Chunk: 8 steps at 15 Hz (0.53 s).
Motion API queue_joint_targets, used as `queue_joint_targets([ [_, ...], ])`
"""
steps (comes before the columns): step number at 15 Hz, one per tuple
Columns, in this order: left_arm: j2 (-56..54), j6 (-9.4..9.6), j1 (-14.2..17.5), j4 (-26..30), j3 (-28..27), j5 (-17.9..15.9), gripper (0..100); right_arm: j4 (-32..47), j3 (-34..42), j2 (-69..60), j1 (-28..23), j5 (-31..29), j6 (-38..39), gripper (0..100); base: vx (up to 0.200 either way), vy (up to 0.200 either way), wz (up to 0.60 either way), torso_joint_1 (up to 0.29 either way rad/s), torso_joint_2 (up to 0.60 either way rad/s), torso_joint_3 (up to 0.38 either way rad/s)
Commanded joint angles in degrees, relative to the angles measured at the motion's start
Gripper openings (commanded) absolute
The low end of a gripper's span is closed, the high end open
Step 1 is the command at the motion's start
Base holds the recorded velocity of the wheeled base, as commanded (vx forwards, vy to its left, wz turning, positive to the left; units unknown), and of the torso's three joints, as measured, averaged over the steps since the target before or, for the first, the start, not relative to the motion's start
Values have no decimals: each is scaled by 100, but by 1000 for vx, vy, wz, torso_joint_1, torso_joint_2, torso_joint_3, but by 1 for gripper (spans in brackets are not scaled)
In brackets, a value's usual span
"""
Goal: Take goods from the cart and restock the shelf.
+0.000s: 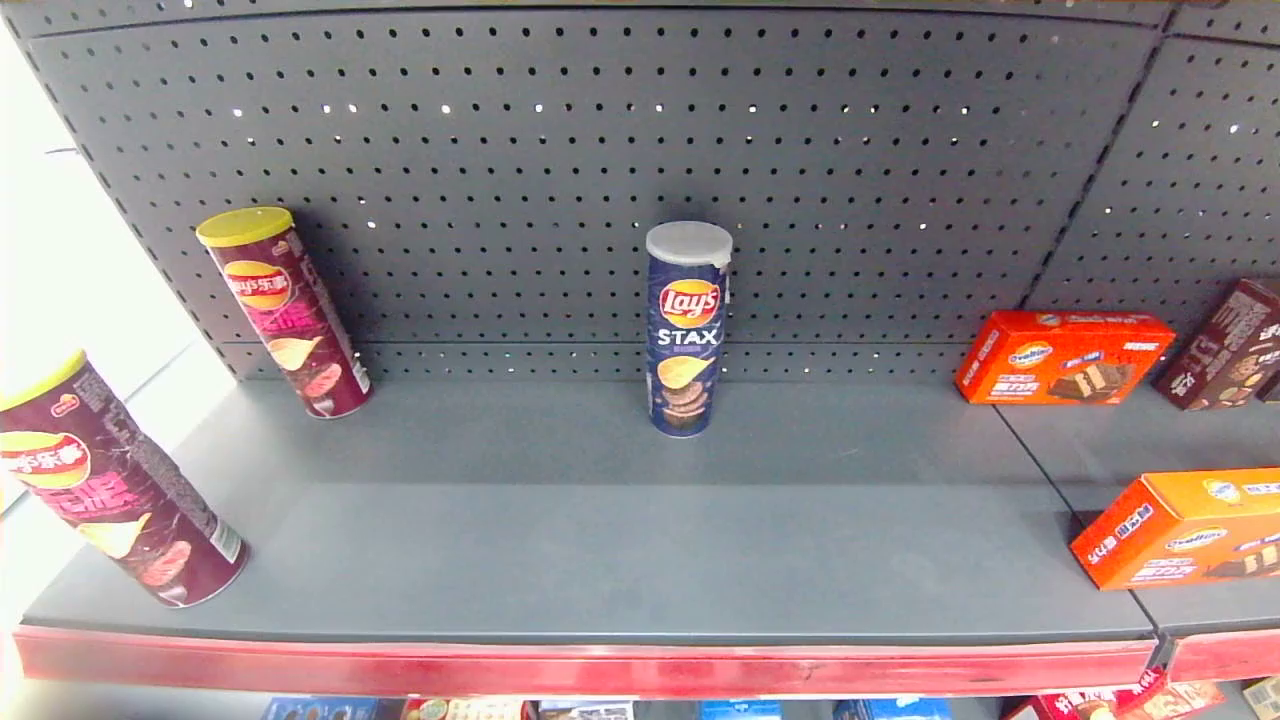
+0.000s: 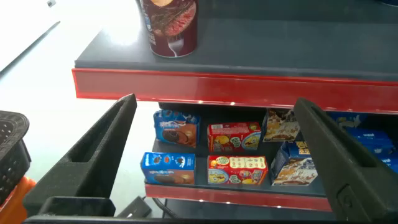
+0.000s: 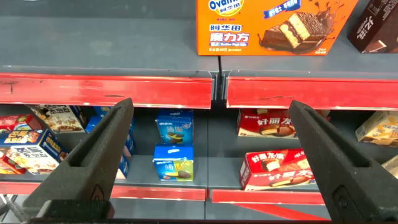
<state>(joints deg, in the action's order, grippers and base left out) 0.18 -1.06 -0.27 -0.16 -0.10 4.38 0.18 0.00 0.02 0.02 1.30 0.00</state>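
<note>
Three cans stand upright on the shelf [image 1: 600, 540]: two maroon cans [image 1: 290, 310] with yellow lids and one blue can [image 1: 687, 330] with a grey lid. Two orange boxes [image 1: 1060, 357] and one brown box [image 1: 1225, 345] lie on the next bay.

The left pincer [image 2: 216, 101] is released and empty. The nearer maroon can [image 2: 171, 28] stands ahead of it, just past the shelf's red front edge, with its upper part cut off. The right pincer [image 3: 211, 104] is also spread wide, grasping nothing. The front orange box [image 3: 273, 28] lies ahead of it and is cropped along its top.

Beyond both pincers, lower down, sit rows of small boxes [image 2: 236, 152]. The fingers hide several, so they cannot be counted. A black basket [image 2: 12, 143] beside the left pincer is cut off at the edge.
</note>
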Motion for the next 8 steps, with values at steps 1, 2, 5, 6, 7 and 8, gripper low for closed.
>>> queue_joint_targets([
  [1, 8, -8, 0, -2, 1, 2, 100, -1, 0, -2, 6, 1, 0, 100, 0, 0, 0, 0, 0, 0],
  [2, 8, 1, 0, -2, 1, 2, 100, -1, 0, -2, 6, 1, 0, 100, 0, 0, 0, 0, 0, 0],
  [5, 8, 1, 0, -2, 1, 2, 100, -1, 0, -2, 6, 1, 0, 100, 0, 0, 200, -2, 1, -1],
  [6, 8, 1, 0, -11, 1, 2, 100, -1, 0, -2, 6, 1, 0, 100, 0, 0, 600, 2, 2, -2],
  [7, 8, -8, 0, -2, 1, 2, 100, -1, 0, -2, 6, 1, -9, 100, 0, 0, 600, 2, 2, 2],
  [8, 8, 1, 0, -2, 1, 2, 100, -1, 0, -2, 6, 1, -9, 100, 0, 0, 600, -12, 2, 7],
])
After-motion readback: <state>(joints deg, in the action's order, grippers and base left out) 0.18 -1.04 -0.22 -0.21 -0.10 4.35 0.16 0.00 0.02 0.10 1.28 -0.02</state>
